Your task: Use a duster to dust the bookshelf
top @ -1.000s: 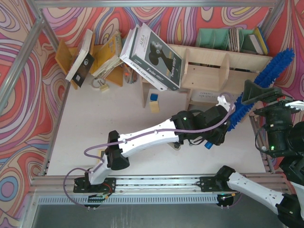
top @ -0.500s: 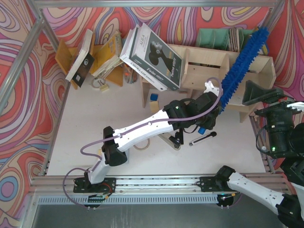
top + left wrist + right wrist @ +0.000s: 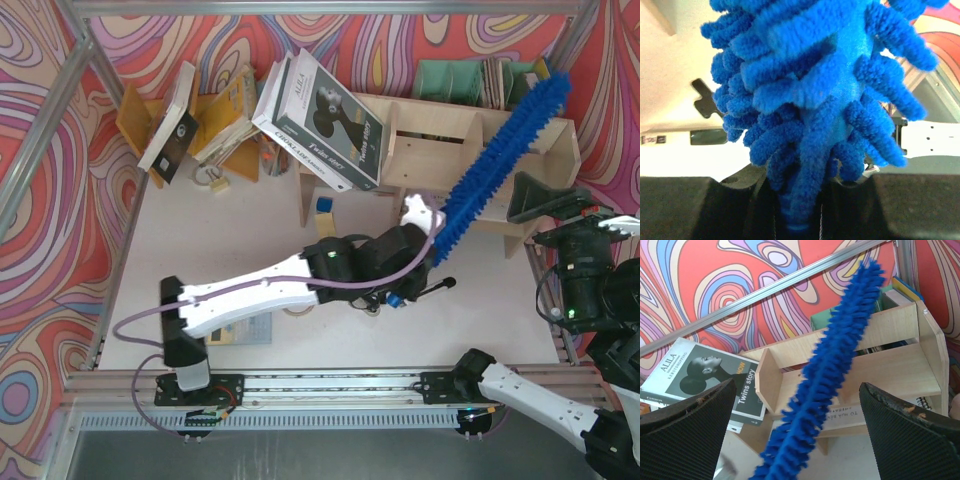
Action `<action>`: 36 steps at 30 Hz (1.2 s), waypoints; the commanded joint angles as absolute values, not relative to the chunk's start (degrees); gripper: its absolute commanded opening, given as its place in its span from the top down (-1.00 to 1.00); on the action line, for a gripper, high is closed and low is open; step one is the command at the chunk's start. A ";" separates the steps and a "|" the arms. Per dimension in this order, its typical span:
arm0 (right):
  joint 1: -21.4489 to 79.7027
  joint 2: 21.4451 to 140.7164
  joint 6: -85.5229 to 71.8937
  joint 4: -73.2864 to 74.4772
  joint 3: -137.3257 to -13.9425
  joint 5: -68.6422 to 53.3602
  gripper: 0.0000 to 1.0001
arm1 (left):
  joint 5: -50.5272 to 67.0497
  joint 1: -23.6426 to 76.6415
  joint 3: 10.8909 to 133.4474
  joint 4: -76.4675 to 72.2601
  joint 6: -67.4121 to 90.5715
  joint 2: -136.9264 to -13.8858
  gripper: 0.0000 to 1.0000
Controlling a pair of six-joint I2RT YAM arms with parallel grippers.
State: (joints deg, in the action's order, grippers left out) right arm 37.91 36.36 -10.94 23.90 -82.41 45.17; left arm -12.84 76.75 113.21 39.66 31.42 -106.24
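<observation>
Dusting looks barely begun: your left end effector [image 3: 428, 232] clamps the duster [image 3: 497, 160] slanted across the bookshelf [image 3: 440, 150]; right end effector [image 3: 797, 390] gapes empty.

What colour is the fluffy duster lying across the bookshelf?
Bright blue; the duster shows best in the left wrist view.

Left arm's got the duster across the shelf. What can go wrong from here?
1. The duster, clamped in the left gripper, lies slanted across the bookshelf. A sweep to the left may topple the large books leaning on the shelf's left end.
2. The open right gripper hangs close to the shelf's right end, so a sweep to the right might strike it.
</observation>
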 commanded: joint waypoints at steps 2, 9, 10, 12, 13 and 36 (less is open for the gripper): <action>38.14 35.73 -10.98 23.45 -81.94 46.23 -0.98 | -19.74 76.74 99.26 30.10 31.86 -92.67 1.00; 38.14 32.77 -10.38 20.23 -74.88 45.59 -0.98 | -26.61 76.77 89.76 34.60 34.40 -85.08 1.00; 38.14 32.30 -10.42 19.76 -73.39 45.23 -0.97 | -27.42 76.78 88.94 35.16 35.00 -84.65 1.00; 38.15 31.82 -11.34 19.45 -70.87 44.57 -0.97 | -28.42 76.75 88.35 36.51 36.54 -84.98 1.00; 38.17 31.54 -11.72 19.34 -69.54 44.42 -0.97 | -28.73 76.81 88.33 37.23 37.47 -85.35 1.00; 38.14 30.54 -17.77 22.51 -60.27 47.94 -0.97 | -29.58 80.44 86.13 46.87 53.84 -91.61 1.00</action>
